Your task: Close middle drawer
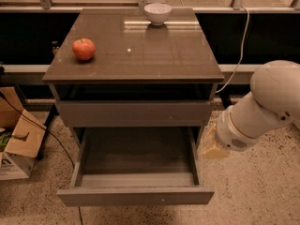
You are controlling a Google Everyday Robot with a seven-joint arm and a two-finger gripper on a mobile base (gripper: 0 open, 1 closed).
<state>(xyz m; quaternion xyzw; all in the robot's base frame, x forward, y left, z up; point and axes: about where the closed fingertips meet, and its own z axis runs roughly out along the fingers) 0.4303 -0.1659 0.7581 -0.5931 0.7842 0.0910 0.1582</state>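
The middle drawer [136, 196] of the grey-brown cabinet [136, 50] stands pulled far out toward me, its inside [138, 156] bare. Above it the taller top drawer front [136, 114] is shut. The lowest drawer is hidden under the open one. My gripper [212, 145], a yellowish tip on the white arm [262, 107], hangs low at the right of the cabinet, just outside the open drawer's right side wall [195, 153], near its back end. It holds nothing that I can see.
A red apple [84, 48] lies on the cabinet top at the left and a white bowl [157, 13] at the back. An open cardboard box [16, 144] stands on the floor at the left, with a black cable [42, 130] running past it. A white cable [241, 41] hangs behind the arm.
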